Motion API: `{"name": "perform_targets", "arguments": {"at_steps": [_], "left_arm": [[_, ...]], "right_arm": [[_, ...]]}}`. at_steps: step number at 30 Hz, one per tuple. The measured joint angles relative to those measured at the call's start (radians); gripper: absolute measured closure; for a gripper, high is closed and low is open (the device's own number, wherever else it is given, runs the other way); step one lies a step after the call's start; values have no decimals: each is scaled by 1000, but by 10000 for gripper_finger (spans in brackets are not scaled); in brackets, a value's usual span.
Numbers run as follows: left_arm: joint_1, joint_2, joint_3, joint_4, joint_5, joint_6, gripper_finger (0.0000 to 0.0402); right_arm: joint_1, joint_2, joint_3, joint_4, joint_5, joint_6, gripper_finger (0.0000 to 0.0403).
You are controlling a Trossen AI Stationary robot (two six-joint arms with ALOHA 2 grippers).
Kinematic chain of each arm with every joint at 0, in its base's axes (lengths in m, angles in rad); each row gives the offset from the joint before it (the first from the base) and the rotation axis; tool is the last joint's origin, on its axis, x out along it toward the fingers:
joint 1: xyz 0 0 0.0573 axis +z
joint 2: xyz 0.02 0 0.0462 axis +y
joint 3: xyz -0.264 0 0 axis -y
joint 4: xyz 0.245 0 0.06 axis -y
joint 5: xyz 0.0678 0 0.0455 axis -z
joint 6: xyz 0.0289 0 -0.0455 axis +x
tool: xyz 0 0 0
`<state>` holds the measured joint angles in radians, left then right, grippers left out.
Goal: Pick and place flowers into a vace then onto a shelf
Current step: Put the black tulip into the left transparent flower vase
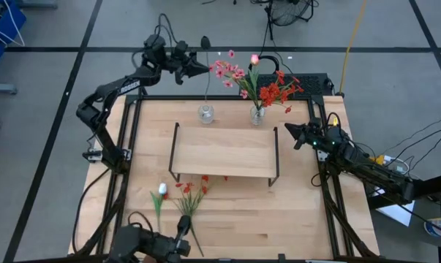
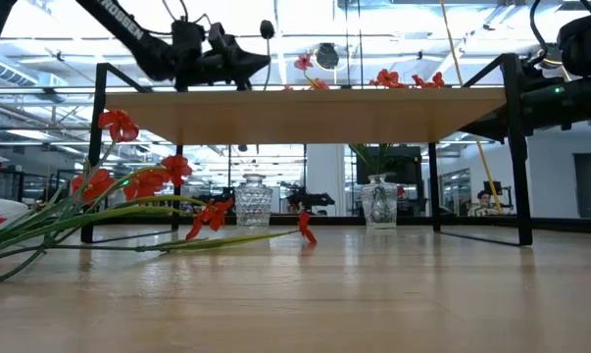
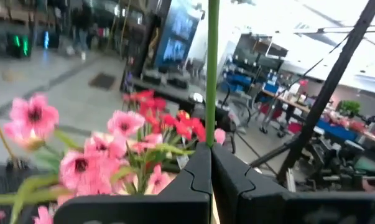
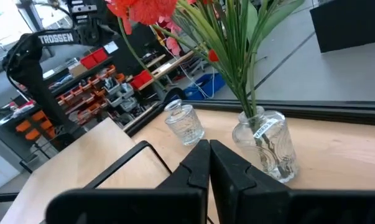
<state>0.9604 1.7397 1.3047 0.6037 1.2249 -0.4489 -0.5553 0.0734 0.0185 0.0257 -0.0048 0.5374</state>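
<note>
**Two vases behind the shelf, one dark-bud stem pinched above the empty one**

Two arms are up, and only the left one is busy. Farthest left, the left gripper (image 1: 198, 67) hangs high above the table behind the shelf, its jaws clenched on a thin green stem (image 3: 211, 68). That stem rises straight up from between the fingertips to a dark bud (image 1: 205, 41), and its lower length drops from the jaws toward the empty glass vase (image 1: 205, 113) standing below them. Whether the stem's tip has entered the vase mouth, I cannot tell from here.

Next along, just past the jaws, pink blossoms (image 1: 226, 71) and red blossoms (image 1: 277, 91) fan out of the second vase (image 1: 257, 115), which already holds a full bunch. Both vases stand on the tabletop behind the shelf (image 1: 224, 152), not on it.

Out to the right, the right gripper (image 1: 296, 134) waits beside the shelf's end frame, jaws shut on nothing, pointing at the filled vase.

Nearer me, loose red flowers (image 1: 190, 194) and a white-pink tulip bud (image 1: 161, 191) lie flat on the table, well apart from either set of jaws.

My read: this is the placing step. The next move calls for lowering the stem straight into the narrow neck before letting go.
</note>
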Motion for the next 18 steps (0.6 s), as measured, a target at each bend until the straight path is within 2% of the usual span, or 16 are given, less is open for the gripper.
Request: {"name": "perform_targets", "arguments": {"at_steps": [5, 7, 11, 18], "left_arm": [[15, 0, -128, 331, -66, -199, 401], [18, -2, -166, 404, -84, -238, 401], [30, 0, -216, 455, -78, -304, 401], [30, -1, -244, 459, -74, -282, 401]], "right_arm": [[0, 0, 0, 0, 1, 24, 401], [0, 0, 0, 0, 1, 26, 401], [0, 0, 0, 0, 2, 26, 401], [0, 0, 0, 0, 3, 24, 401]]}}
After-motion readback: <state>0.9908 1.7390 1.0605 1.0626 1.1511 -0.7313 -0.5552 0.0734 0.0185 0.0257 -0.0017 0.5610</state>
